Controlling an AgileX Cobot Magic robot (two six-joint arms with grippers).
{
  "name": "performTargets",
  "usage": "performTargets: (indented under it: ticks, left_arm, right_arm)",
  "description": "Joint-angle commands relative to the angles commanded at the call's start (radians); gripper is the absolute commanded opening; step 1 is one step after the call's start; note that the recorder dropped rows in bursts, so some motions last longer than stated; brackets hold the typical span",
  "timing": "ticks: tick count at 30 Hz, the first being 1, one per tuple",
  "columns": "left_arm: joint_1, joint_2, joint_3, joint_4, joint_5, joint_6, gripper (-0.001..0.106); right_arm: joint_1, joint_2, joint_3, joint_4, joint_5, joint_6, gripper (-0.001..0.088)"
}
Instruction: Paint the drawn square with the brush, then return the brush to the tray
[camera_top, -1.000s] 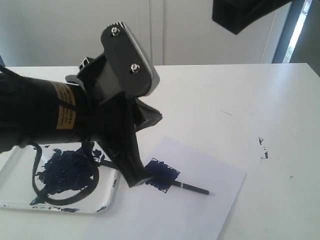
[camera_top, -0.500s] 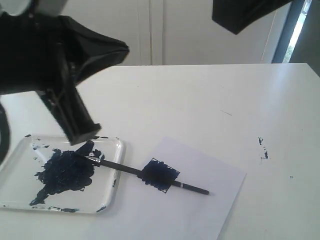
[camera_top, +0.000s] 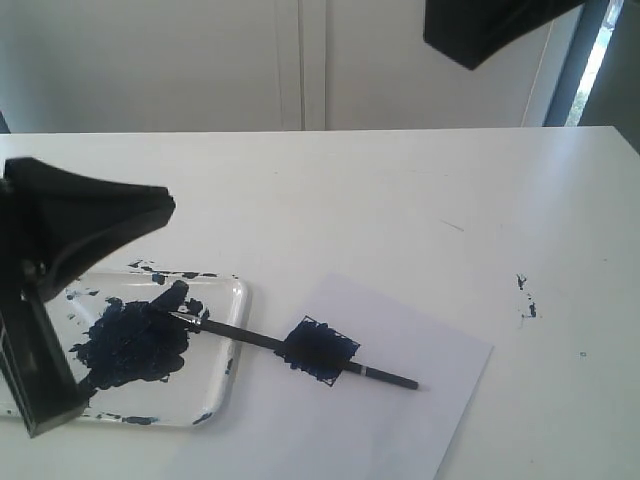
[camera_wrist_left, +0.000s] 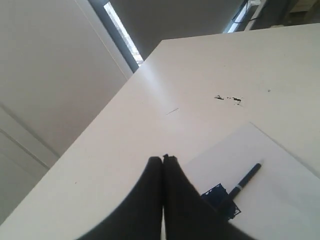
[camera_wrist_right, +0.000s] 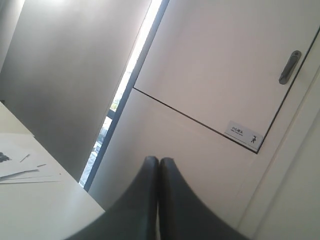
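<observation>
Now the long thin black paintbrush (camera_top: 240, 334) is lying with its dark tip in the clear shallow paint-smeared plastic tray (camera_top: 222, 385), its handle crossing the blue painted square (camera_top: 322, 352) on the white paper sheet (camera_top: 400, 430). The left gripper (camera_wrist_left: 163, 159) and the right gripper (camera_wrist_right: 158, 160) are hanging with jaws pressed together, gripping nothing.

The left gripper (camera_wrist_left: 163, 159), jaws pressed together and empty, hangs over the left end of the tray (camera_top: 236, 290), while the right gripper (camera_wrist_right: 159, 160), likewise closed and empty, sits high, well apart from the tray.
</observation>
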Motion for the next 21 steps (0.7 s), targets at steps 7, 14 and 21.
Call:
performTargets:
  ticks: [7, 14, 21]
  left_arm:
    - [0.119, -0.101, 0.13, 0.008, -0.104, 0.002, 0.0]
    - [0.277, -0.249, 0.255, 0.008, -0.13, 0.023, 0.0]
    - [0.458, -0.401, 0.412, 0.004, -0.329, 0.023, 0.0]
  right_arm:
    - [0.0, 0.0, 0.0, 0.0, 0.0, 0.0, 0.0]
    - [0.0, 0.0, 0.0, 0.0, 0.0, 0.0, 0.0]
    - [0.0, 0.0, 0.0, 0.0, 0.0, 0.0, 0.0]
